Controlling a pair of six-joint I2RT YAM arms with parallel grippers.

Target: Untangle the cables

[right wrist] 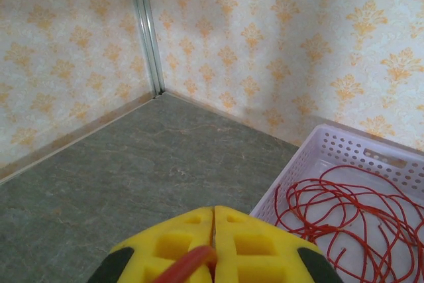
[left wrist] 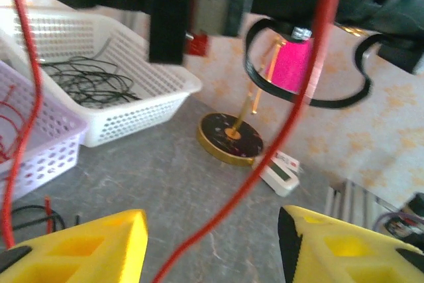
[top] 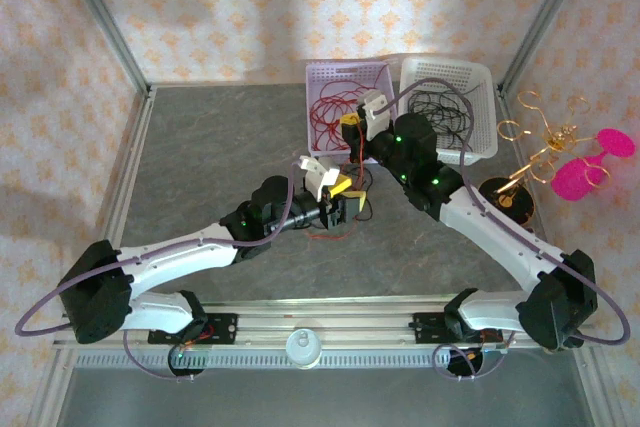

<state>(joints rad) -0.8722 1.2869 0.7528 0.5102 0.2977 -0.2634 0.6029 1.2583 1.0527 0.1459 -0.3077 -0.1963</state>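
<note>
Red cable (left wrist: 296, 107) pinched in closed right tool (right wrist: 213, 226), held up apparently to draw it free, passing through left tool (left wrist: 212, 246), spread wide, gripping nothing.

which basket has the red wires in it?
The lilac basket, left of the white basket in the top view. It holds loose red wires; the white one holds black wires.
</note>
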